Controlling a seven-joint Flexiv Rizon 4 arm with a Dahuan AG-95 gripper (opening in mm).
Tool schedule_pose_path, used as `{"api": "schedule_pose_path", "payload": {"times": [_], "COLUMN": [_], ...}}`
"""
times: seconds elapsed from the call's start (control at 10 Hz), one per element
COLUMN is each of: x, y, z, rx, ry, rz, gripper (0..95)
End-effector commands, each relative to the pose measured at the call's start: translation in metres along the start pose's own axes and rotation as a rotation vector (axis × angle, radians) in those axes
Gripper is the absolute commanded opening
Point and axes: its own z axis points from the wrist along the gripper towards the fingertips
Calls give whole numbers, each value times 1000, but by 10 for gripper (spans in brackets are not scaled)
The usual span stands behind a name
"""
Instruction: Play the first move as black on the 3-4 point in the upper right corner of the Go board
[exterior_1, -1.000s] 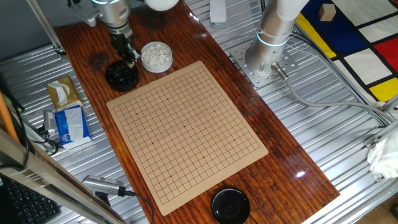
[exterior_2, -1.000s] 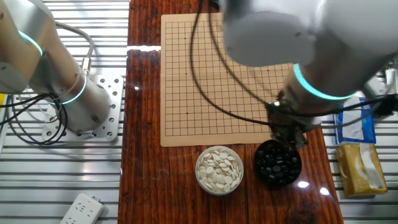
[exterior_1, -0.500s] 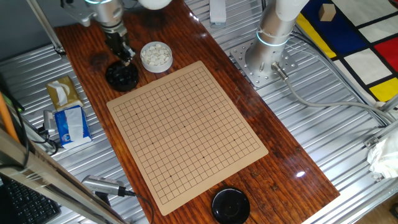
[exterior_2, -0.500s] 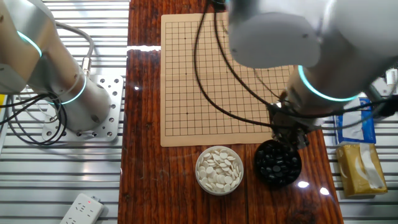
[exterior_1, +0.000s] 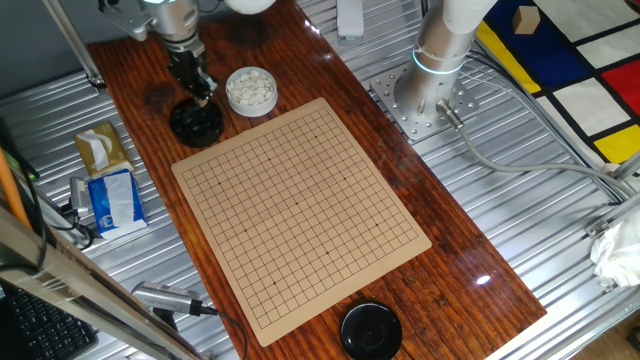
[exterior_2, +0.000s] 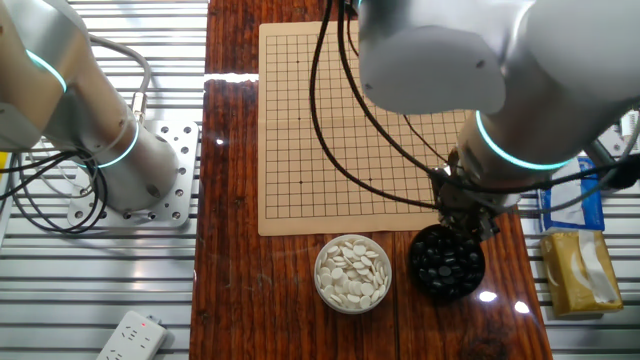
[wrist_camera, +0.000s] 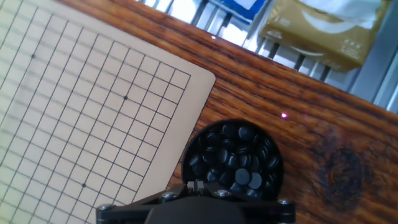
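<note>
Tissue packs (exterior_1: 108, 180): far left, off the wood on the ribbed metal, clear of play.
Bowl of black stones (exterior_1: 195, 122): on the wooden table (exterior_1: 440, 280) just beyond the board's far-left corner, touching nothing; heaped with glossy black stones (wrist_camera: 239, 163) in the hand view, so supply sits within easy reach of the corner to be played.
Gripper (exterior_1: 199, 86): directly above that bowl, pointing down, positioned for a pick. Finger opening hidden behind the hand's own body in the hand view and too small in the fixed views; cannot tell how wide, nor whether a stone is between the fingers.
Bowl of white stones (exterior_1: 250, 90): just right of the black bowl, apart from it; not needed for this move.
Go board (exterior_1: 300, 210): middle of the table, bare of stones, grid lines and star dots plain. Nothing played yet.
Target crossing: probably near the corner closest to the black bowl, beside the star dot (wrist_camera: 125, 98) in the hand view; which corner counts as upper right cannot be settled from here.
Black lid (exterior_1: 371, 328): near edge of the table, just past the board's near side, out of the way.
Arm base (exterior_1: 430, 90): right of the board on a metal plate.
Stage: judged to be the pick, with placing still to come.
</note>
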Motion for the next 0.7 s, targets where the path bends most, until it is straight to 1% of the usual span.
{"api": "schedule_pose_path", "payload": {"times": [0.1,0.2,0.4,0.5,0.7], "x": [-2,-2,-2,-2,-2], "y": [0,0,0,0,0], "z": [-1,-1,-1,-1,-1], "rx": [-21,-18,-19,-26,-16], "ry": [33,44,49,44,58], "rz": [13,34,44,45,74], "gripper": [0,0,0,0,0]}}
